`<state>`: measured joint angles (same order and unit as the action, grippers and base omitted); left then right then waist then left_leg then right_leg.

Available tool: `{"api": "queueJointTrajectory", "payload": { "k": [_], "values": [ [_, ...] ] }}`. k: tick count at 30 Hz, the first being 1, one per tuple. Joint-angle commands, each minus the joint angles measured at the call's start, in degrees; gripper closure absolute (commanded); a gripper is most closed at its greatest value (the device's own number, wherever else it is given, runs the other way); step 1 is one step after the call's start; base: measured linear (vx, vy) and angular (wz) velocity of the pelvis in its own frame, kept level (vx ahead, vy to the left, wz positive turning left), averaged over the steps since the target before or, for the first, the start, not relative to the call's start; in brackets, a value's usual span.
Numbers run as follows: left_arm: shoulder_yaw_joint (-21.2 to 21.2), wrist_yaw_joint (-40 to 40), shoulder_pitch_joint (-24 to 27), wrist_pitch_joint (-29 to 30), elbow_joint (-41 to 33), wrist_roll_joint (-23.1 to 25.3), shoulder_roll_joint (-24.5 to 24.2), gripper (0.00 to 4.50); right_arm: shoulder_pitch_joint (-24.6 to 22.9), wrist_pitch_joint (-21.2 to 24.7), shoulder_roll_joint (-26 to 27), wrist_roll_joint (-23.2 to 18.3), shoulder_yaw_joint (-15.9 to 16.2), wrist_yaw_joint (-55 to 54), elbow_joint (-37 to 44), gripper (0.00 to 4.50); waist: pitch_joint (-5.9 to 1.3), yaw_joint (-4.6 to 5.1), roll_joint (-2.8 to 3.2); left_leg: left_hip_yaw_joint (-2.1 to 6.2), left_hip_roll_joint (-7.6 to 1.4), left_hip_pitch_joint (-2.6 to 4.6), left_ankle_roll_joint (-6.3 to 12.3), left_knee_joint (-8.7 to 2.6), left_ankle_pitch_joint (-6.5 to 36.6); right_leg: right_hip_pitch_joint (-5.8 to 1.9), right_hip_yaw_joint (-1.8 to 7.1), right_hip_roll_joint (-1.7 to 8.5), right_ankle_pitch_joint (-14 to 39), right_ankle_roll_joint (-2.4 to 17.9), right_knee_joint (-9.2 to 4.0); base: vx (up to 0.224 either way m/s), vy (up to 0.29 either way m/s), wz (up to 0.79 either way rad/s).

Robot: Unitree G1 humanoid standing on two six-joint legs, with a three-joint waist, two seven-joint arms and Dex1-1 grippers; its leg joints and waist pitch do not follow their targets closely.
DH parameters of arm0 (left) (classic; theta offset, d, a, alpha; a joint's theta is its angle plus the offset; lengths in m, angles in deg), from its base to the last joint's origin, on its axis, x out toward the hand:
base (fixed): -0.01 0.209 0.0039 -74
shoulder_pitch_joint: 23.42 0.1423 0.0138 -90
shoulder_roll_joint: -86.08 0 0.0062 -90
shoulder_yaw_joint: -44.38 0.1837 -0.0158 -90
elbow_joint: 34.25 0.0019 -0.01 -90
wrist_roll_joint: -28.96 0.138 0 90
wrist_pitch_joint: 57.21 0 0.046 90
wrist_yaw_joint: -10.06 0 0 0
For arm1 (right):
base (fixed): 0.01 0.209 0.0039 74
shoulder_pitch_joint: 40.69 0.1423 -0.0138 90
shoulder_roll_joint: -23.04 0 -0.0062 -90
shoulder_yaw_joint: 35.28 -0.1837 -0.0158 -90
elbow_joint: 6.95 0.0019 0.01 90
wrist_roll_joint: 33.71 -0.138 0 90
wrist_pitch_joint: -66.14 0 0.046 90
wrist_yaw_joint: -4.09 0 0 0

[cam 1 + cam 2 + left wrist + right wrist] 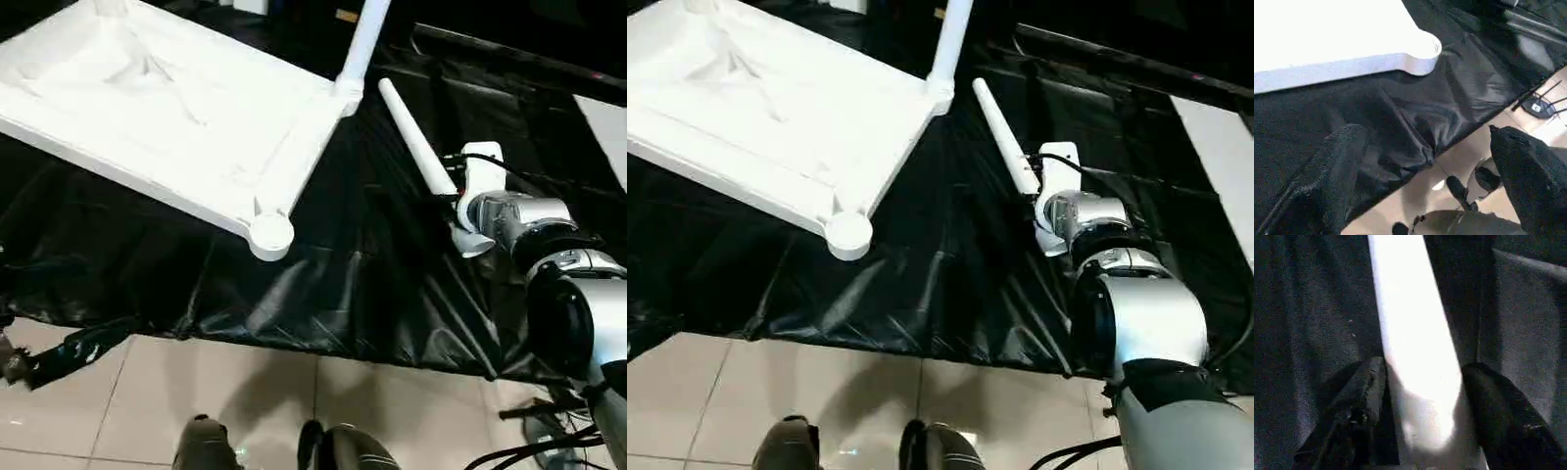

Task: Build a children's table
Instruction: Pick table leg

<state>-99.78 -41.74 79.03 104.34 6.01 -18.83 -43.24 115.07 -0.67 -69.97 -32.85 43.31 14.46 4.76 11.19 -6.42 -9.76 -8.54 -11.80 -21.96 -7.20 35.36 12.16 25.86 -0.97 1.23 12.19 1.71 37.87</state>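
— Right gripper point(1422, 416)? Fingers bracket 1 loose leg point(416, 142), right of centre; contact unclear.
— Left gripper point(1425, 186)?
— Fingers wide apart, empty. Tabletop point(167, 108) lies upper left on black sheet point(372, 255).

Note that the table top point(167, 108) runs out past the upper and left picture edges in the head views, so you see its two right corners on the black sheet point(372, 264), and the upright leg point(364, 39) in its far socket is cut off at the top edge. The loose leg point(416, 147) near the sheet's right edge has its near end covered by the right gripper point(1422, 382). You cannot tell whether the fingers point(1359, 401) press the leg or merely flank it.
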Motion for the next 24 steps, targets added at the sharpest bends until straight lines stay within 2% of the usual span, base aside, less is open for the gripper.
{"api": "queueJointTrajectory", "payload": {
  "k": [1, 2, 3, 4, 5, 6, 7, 8, 9, 10, 11, 12, 13, 15, 16, 17, 18, 19, 20, 21, 22, 23, 24],
  "values": [
    [2.27, 2.09, -0.8, -0.66, -0.18, 0.44, 1.26, 0.0, 0.47, -0.39, -1.84, 0.22, -1.17, -0.8, -0.65, 2.17, -5.05, 0.07, 1.53, -1.04, 0.3, 0.6, -2.12, -3.91, -5.46, -5.22, 2.67, 3.9, -13.67, 10.64, -2.62, 0.0, 0.0, 0.0],
    [2.27, 2.09, -0.8, -0.66, -0.18, 0.44, 1.26, 0.0, 0.47, -0.39, -1.84, 0.22, -1.17, -0.8, -0.65, 2.17, -4.99, 0.07, 1.5, -1.01, 0.29, 0.52, -2.08, -3.91, -5.38, -5.2, 2.69, 3.9, -13.62, 10.73, -2.61, 0.0, 0.0, 0.0],
    [4.69, 4.22, -1.84, -2.28, 0.78, 2.26, 2.35, 0.0, 0.43, -1.16, -1.85, -0.45, -2.04, -1.11, -0.51, 2.27, -5.41, 0.03, 1.46, -1.09, 0.22, 0.66, -1.84, -3.85, -5.48, -5.29, 2.65, 3.95, -13.51, 10.99, -2.58, 0.0, 0.0, 0.0],
    [4.83, 4.34, -1.9, -2.37, 0.83, 2.36, 2.41, 0.0, 0.42, -1.2, -1.85, -0.49, -2.09, -1.13, -0.51, 2.43, -5.53, 0.0, 1.62, -1.07, 0.23, 0.62, -1.75, -3.81, -5.28, -5.22, 2.57, 3.94, -12.93, 11.04, -2.55, 0.0, 0.0, 0.0],
    [6.73, 6.0, -3.04, -3.35, 1.67, 3.2, 3.76, 0.0, 0.34, -1.34, -1.76, -0.99, -2.68, -1.09, -0.42, 2.43, -6.41, -0.03, 2.22, -1.09, 0.2, 0.86, -1.73, -3.65, -5.32, -5.44, 2.58, 3.99, -13.15, 11.35, -2.28, 0.0, 0.0, 0.0],
    [9.01, 7.6, -4.33, -4.89, 2.71, 4.15, 5.4, 0.0, 0.22, -2.02, -1.64, -1.56, -3.29, -1.18, -0.29, 2.57, -6.82, 0.07, 2.07, -1.08, 0.08, 0.9, -1.45, -3.63, -5.88, -5.42, 2.32, 3.95, -13.65, 11.9, -2.25, 0.0, 0.0, 0.0],
    [12.17, 10.03, -6.07, -6.65, 4.14, 5.33, 7.69, 0.0, 0.02, -2.55, -1.47, -2.53, -4.33, -1.54, -0.14, 2.57, -7.19, -0.02, 2.39, -1.14, 0.12, 0.85, -1.26, -3.51, -5.97, -5.43, 2.28, 3.96, -14.63, 12.66, -2.02, 0.0, 0.0, 0.0],
    [12.96, 10.64, -6.45, -6.96, 4.4, 5.63, 8.2, 0.0, -0.05, -2.61, -1.46, -2.74, -4.54, -1.63, -0.12, 2.61, -8.1, -0.04, 3.28, -1.07, 0.1, 0.99, -1.28, -3.36, -6.04, -5.63, 2.21, 3.96, -15.24, 13.13, -1.64, 0.0, 0.0, 0.0],
    [14.95, 11.94, -7.47, -7.91, 5.23, 6.47, 9.42, 0.0, -0.18, -2.95, -1.39, -3.37, -5.2, -2.03, -0.04, 2.64, -8.45, 0.01, 2.99, -1.21, 0.08, 1.07, -0.78, -3.18, -6.74, -5.56, 2.01, 3.9, -16.58, 13.8, -1.69, 0.0, 0.0, 0.0],
    [16.77, 13.0, -8.44, -8.85, 6.09, 7.28, 10.48, 0.0, -0.27, -3.38, -1.32, -4.01, -5.88, -2.48, 0.04, 2.66, -9.22, 0.01, 4.13, -1.14, 0.07, 1.24, -0.47, -2.99, -7.23, -5.48, 1.7, 3.81, -18.09, 14.43, -1.43, 0.0, 0.0, 0.0],
    [22.59, 15.95, -11.25, -11.28, 8.53, 10.03, 13.36, 0.0, -0.53, -4.36, -1.27, -5.32, -7.37, -3.29, 0.24, 2.67, -9.08, 0.17, 4.97, -1.26, 0.13, 1.08, -0.36, -2.74, -7.05, -5.16, 1.84, 3.66, -18.87, 14.74, -1.21, 0.0, 0.0, 0.0],
    [26.69, 17.67, -13.14, -13.44, 10.38, 12.15, 15.55, 0.0, -0.54, -5.72, -1.24, -6.46, -8.75, -4.46, 0.48, 2.67, -9.05, 0.13, 4.12, -1.39, 0.03, 0.78, 0.18, -2.9, -4.59, -5.4, 1.82, 3.74, -16.17, 14.65, -1.74, 0.0, 0.0, 0.0],
    [28.81, 18.57, -14.09, -14.42, 11.16, 13.26, 16.7, 0.0, -0.56, -6.49, -1.33, -6.99, -9.46, -5.09, 0.59, 2.67, -9.24, 0.01, 3.74, -1.52, -0.01, 0.82, 0.68, -2.89, -1.59, -5.45, 2.06, 4.11, -11.78, 14.21, -2.06, -0.055, 0.005, 0.03],
    [33.1, 20.87, -16.57, -16.01, 12.88, 15.55, 19.27, 0.0, -0.4, -8.12, -1.57, -8.28, -10.87, -5.16, 1.0, 2.67, -9.47, -0.04, 3.97, -1.45, -0.23, 0.63, 0.29, -2.94, 0.98, -5.47, 2.18, 4.48, -5.67, 13.4, -2.36, -0.061, -0.001, 0.03],
    [35.61, 22.7, -18.87, -16.64, 14.3, 16.87, 21.23, 0.0, -0.25, -9.71, -1.79, -9.18, -11.91, -5.3, 1.35, 2.67, -9.45, -0.04, 4.32, -1.51, -0.32, 0.78, -0.41, -2.92, 3.1, -5.07, 2.12, 4.47, -1.67, 12.48, -2.69, -0.074, -0.014, 0.02],
    [36.47, 23.42, -19.73, -16.78, 14.84, 17.37, 21.89, 0.0, -0.2, -10.27, -1.87, -9.54, -12.31, -5.38, 1.48, 2.67, -9.44, 0.08, 4.32, -1.52, -0.31, 0.69, -0.76, -2.86, 4.12, -5.01, 2.15, 4.44, 0.23, 12.07, -2.85, -0.074, -0.014, 0.02],
    [40.19, 25.4, -23.32, -19.21, 18.01, 19.99, 24.53, 0.0, 0.07, -12.37, -2.06, -11.09, -13.8, -4.95, 2.18, 2.67, -9.48, 0.16, 4.6, -1.41, -0.34, 0.61, -1.49, -2.85, 5.65, -4.92, 2.12, 4.53, 3.85, 11.05, -3.11, -0.079, -0.017, 0.01],
    [40.19, 25.4, -23.32, -19.21, 18.01, 19.99, 24.53, 0.0, 0.07, -12.37, -2.06, -11.09, -13.8, -4.95, 2.18, 2.67, -9.45, 0.21, 4.54, -1.38, -0.33, 0.75, -1.79, -2.85, 7.28, -4.6, 1.98, 4.46, 7.63, 9.79, -3.62, -0.081, -0.015, 0.0],
    [43.46, 27.12, -27.55, -20.59, 22.39, 21.64, 28.54, 0.0, -0.01, -14.88, -1.81, -13.54, -15.7, -2.03, 3.69, 2.67, -9.5, 0.38, 5.25, -1.38, -0.29, 0.8, -2.0, -2.69, 7.91, -4.42, 2.06, 4.44, 8.63, 9.45, -3.6, -0.081, -0.015, 0.0],
    [44.65, 27.67, -29.18, -21.09, 24.04, 21.87, 30.21, 0.0, -0.17, -15.66, -1.87, -14.0, -15.94, -0.91, 4.24, 2.67, -9.43, 0.64, 4.99, -1.38, -0.33, 0.72, -1.94, -2.7, 9.62, -4.2, 1.85, 4.28, 11.53, 8.55, -4.13, -0.082, -0.005, 0.0],
    [44.98, 27.85, -29.81, -21.22, 24.71, 21.91, 30.86, 0.0, -0.32, -15.81, -1.77, -14.33, -16.13, -0.49, 4.62, 2.67, -9.53, 0.91, 5.37, -1.27, -0.25, 0.59, -2.06, -2.57, 10.76, -4.12, 1.73, 4.24, 13.69, 8.13, -4.32, -0.076, 0.007, -0.03],
    [46.24, 28.2, -32.48, -21.55, 27.47, 21.77, 33.4, 0.0, -1.12, -15.81, -1.28, -15.66, -16.78, 1.35, 6.57, 2.67, -9.49, 0.98, 6.23, -1.05, -0.22, 0.44, -2.32, -2.5, 11.22, -4.1, 1.75, 4.29, 14.46, 8.07, -4.15, -0.076, 0.007, -0.03],
    [47.35, 28.23, -34.19, -22.23, 29.3, 22.02, 34.61, 0.0, -1.91, -15.86, -0.81, -16.13, -16.77, 2.46, 8.37, 2.67, -9.6, 1.31, 5.4, -1.14, -0.1, 0.27, -1.98, -2.39, 11.37, -4.12, 1.64, 4.1, 15.73, 7.38, -4.55, -0.061, 0.014, -0.03]
  ]
}}
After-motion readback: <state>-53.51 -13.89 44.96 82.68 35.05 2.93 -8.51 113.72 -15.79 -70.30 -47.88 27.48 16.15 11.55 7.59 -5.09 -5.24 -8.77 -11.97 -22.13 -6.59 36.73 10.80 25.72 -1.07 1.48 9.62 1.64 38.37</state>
